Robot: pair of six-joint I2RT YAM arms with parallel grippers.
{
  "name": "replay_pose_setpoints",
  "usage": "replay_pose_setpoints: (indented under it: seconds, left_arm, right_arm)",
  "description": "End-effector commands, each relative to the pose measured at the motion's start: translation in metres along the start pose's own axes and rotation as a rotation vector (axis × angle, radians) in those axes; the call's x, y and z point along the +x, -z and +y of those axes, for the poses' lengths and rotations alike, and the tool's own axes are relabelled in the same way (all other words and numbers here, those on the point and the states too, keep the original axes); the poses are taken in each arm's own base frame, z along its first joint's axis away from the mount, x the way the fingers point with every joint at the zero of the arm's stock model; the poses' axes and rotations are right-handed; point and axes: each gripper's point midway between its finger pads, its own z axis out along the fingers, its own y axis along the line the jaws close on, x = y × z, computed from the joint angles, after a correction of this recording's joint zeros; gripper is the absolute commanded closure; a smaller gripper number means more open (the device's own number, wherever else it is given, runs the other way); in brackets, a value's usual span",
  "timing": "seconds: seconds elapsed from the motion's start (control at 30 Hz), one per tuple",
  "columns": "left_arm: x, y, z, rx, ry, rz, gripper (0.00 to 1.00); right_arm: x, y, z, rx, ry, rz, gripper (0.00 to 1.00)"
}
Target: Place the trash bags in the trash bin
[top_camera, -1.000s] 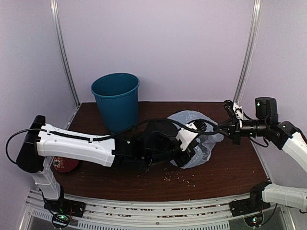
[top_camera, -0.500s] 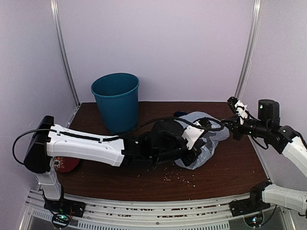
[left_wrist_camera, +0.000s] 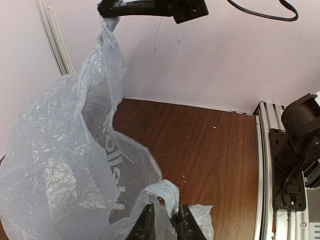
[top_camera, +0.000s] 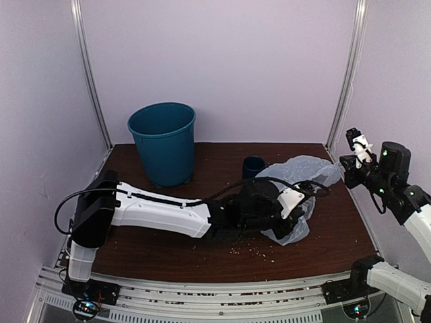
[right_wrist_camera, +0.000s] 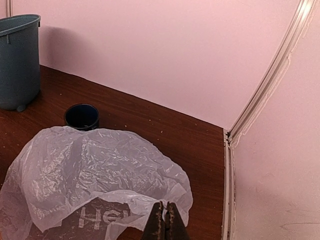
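The pale blue-grey trash bag (top_camera: 300,176) with white lettering is stretched out at the right of the table, between my two grippers. My left gripper (top_camera: 294,202) is slightly open at its near edge (left_wrist_camera: 162,192), well above the table. My right gripper (top_camera: 345,165) is shut on its far right edge (right_wrist_camera: 172,200) and holds it up near the right wall; its arm (left_wrist_camera: 150,7) shows at the top of the left wrist view. The teal-blue trash bin (top_camera: 162,142) stands upright at the back left, well apart from the bag, and also shows in the right wrist view (right_wrist_camera: 19,60).
A small dark blue mug (top_camera: 254,166) stands just left of the bag, also in the right wrist view (right_wrist_camera: 81,116). Crumbs (top_camera: 256,252) lie on the table near the front. A red disc (top_camera: 87,232) sits by the left arm's base. Walls close in left, back and right.
My right gripper has pulled the bag's edge to the right and up, towards the wall. My left gripper has moved right with the bag. The bag has spread out, uncovering the mug.
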Motion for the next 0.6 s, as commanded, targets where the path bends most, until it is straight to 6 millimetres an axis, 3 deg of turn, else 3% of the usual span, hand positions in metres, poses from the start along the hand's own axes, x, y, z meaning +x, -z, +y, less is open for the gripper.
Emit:
replay_pose_setpoints:
  seconds: [0.0,0.13,0.3,0.4,0.57]
  left_arm:
    - [-0.018,0.025,0.006,0.023,-0.012,-0.019,0.63]
    - [-0.009,0.064,-0.005,0.105,0.001,0.030,0.42]
    - [-0.025,0.145,0.024,-0.022,0.077,0.020,0.28]
    - [-0.039,0.191,0.065,-0.218,0.133,0.022,0.24]
    - [-0.041,0.267,0.169,-0.585,0.281,0.071,0.23]
  right_arm:
    - [0.012,-0.009,-0.015,0.088,-0.040,-0.012,1.00]
    - [0.020,-0.013,-0.012,0.076,-0.025,0.005,1.00]
    - [0.022,-0.007,-0.018,0.117,-0.016,0.002,1.00]
    - [0.020,-0.005,-0.017,0.112,-0.014,-0.009,1.00]
    - [0.019,-0.003,-0.014,0.098,-0.010,-0.022,1.00]
